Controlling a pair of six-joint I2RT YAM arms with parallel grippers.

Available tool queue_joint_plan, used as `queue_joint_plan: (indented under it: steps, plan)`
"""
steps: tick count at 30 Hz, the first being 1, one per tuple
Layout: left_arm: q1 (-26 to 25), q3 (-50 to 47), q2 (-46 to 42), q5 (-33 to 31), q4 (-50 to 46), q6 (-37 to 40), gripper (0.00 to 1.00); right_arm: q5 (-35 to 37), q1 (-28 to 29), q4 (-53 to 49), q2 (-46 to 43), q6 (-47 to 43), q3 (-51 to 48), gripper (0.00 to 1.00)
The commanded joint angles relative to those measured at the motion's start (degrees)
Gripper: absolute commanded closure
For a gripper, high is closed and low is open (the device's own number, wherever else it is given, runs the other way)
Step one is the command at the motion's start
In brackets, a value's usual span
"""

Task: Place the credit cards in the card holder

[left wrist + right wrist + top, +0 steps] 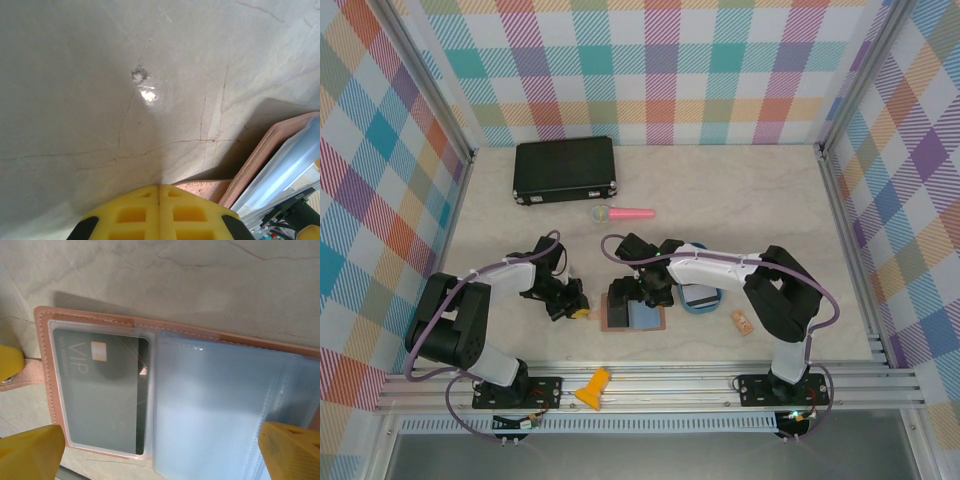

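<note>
The right gripper (160,447) had its yellow fingers (30,452) spread wide apart, and it held nothing. It hung right over the card holder (42,365), which lay open and flat on the table (200,275). One dark green card (100,390) with "VIP" on it sat inside a clear pocket of the card holder. The left gripper (159,212) had its fingers pressed together, with nothing between them. It was low over the table, at the strap on one side of the card holder. A blue tray (703,303) sat just beside the card holder's other side.
</note>
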Motion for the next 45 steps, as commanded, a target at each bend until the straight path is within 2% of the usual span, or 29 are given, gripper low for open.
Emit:
queue_joint_plan:
  steps: [1, 22, 45]
  plan:
    - [-0.68, -0.85, 1.2, -0.99, -0.64, 0.47, 1.0, 1.63, 0.89, -3.28, -2.1, -0.46, 2.4, 0.01]
    - [-0.68, -0.85, 0.84, -0.94, -0.8, 0.45, 1.0, 0.02, 1.19, -2.77, 3.56, 0.97, 4.13, 0.01]
    - [-0.68, -0.86, 0.82, -0.7, -0.6, 0.44, 1.0, -9.16, 2.69, 10.62, 5.33, 4.63, 4.07, 0.01]
